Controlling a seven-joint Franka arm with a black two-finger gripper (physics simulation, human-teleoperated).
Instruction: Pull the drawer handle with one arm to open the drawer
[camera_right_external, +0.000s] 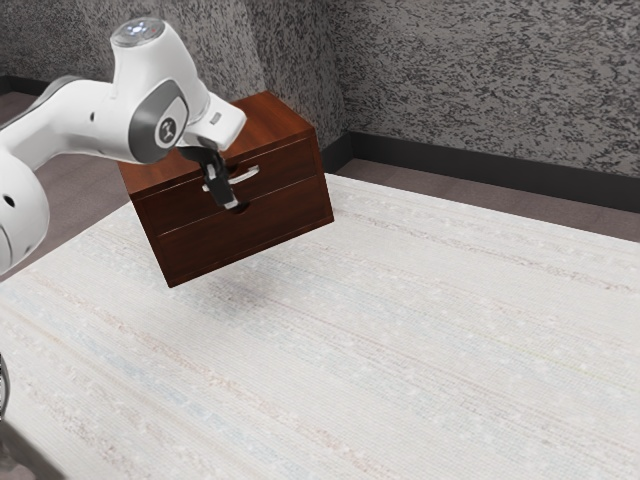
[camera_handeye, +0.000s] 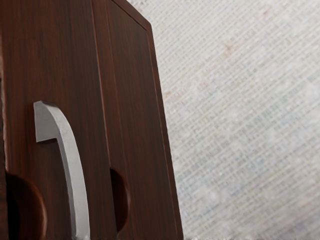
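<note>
A dark brown wooden cabinet (camera_right_external: 268, 122) stands at the far end of the table, with two drawer fronts one above the other. The upper drawer (camera_right_external: 285, 165) carries a curved silver handle (camera_right_external: 250, 172) and looks flush with the cabinet's face. My black gripper (camera_right_external: 228, 194) hangs right in front of that handle's end toward the exterior view's left, touching or overlapping it. In the wrist view the silver handle (camera_handeye: 65, 155) arches over the drawer front (camera_handeye: 30, 60) very close below my hand, with a rounded recess (camera_handeye: 119, 199) beside it.
The cabinet rests on a pale woven-textured table (camera_right_external: 400, 330) that stretches wide toward the exterior view's right and front. A speckled grey wall (camera_right_external: 480, 70) with a dark baseboard (camera_right_external: 500, 165) stands behind.
</note>
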